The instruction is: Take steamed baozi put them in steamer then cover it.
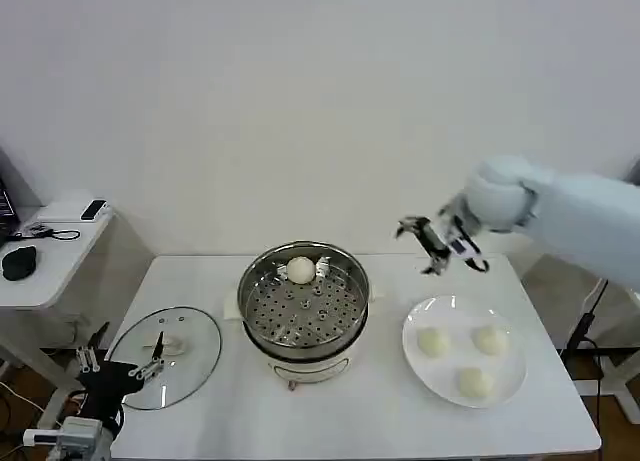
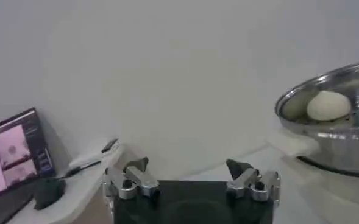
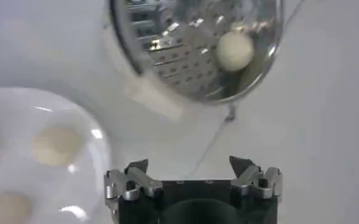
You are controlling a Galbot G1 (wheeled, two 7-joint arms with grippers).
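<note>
r gripper (image 1: 443, 249) in the air betw steamer (image 1: 303, 306) and plate (image 1: 465, 353), above table (image 1: 350, 421), jaws wide apart, nothing held. 1 baozi (image 1: 300, 270) sits on the perforated floor at steamer's far edge. other 3 baozi (image 1: 476, 355) on the white plate, right of steamer. glass lid (image 1: 165, 355) flat on table, left of steamer. l gripper (image 1: 118, 362) held high by lid's left rim, fingers spread, empty.

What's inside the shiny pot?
One baozi sits on the steamer's holey floor, near the far wall. Nothing else lies on the floor; whatever is beneath it is hidden.
</note>
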